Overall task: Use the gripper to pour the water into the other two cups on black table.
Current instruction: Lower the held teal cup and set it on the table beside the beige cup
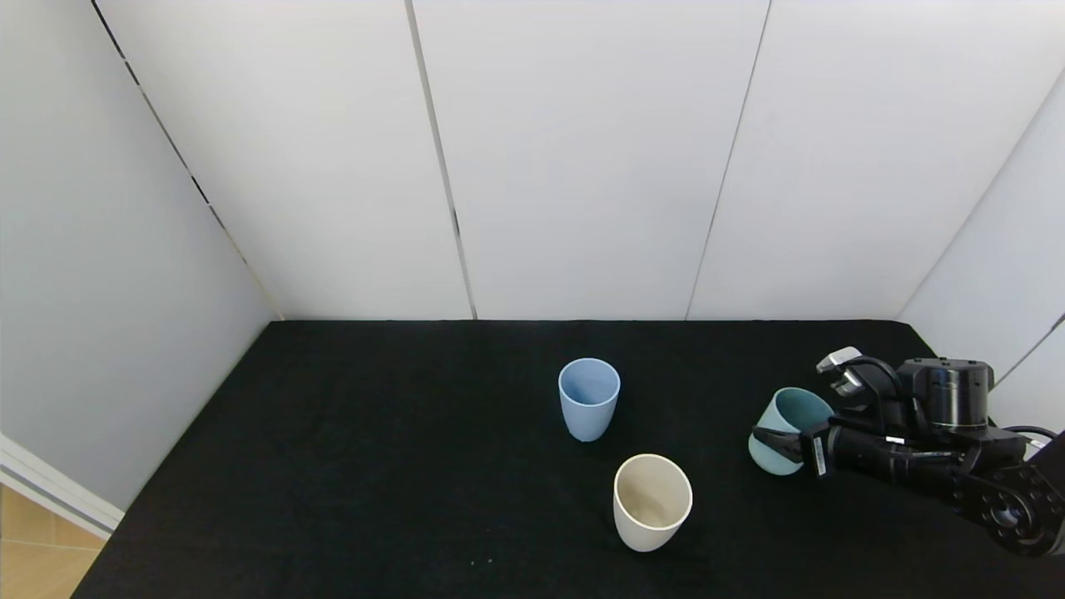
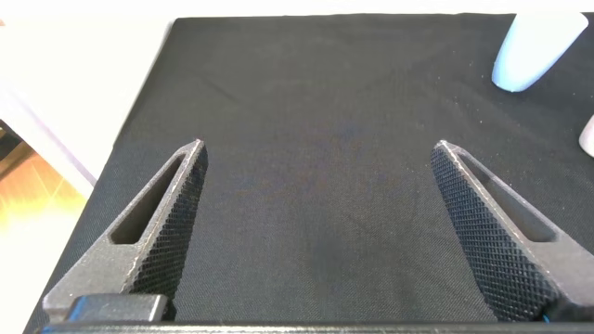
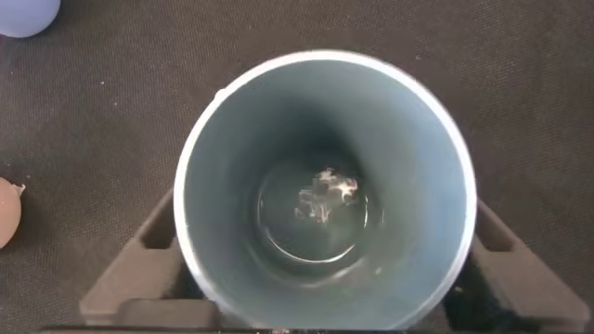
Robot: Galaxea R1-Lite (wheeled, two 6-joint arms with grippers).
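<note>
My right gripper (image 1: pixel 782 434) is opening around the teal-green tumbler (image 1: pixel 789 426) at the right of the black table (image 1: pixel 374 466), with it low and slightly tilted. In the right wrist view the tumbler (image 3: pixel 320 121) fills the space between the fingers (image 3: pixel 139 269), with a little water (image 3: pixel 316 209) at its bottom. The light blue cup (image 1: pixel 589 398) stands upright mid-table. The cream-white cup (image 1: pixel 652 502) stands nearer, right of it. Both sit left of the gripper. My left gripper (image 2: pixel 320 153) is open and empty over bare table.
White wall panels close the table at the back and both sides. The left wrist view shows the light blue cup (image 2: pixel 534 51) far off and the table's edge with wooden floor (image 2: pixel 37 186) beyond. The right wrist view catches the blue cup (image 3: pixel 23 14) and cream cup (image 3: pixel 7 209).
</note>
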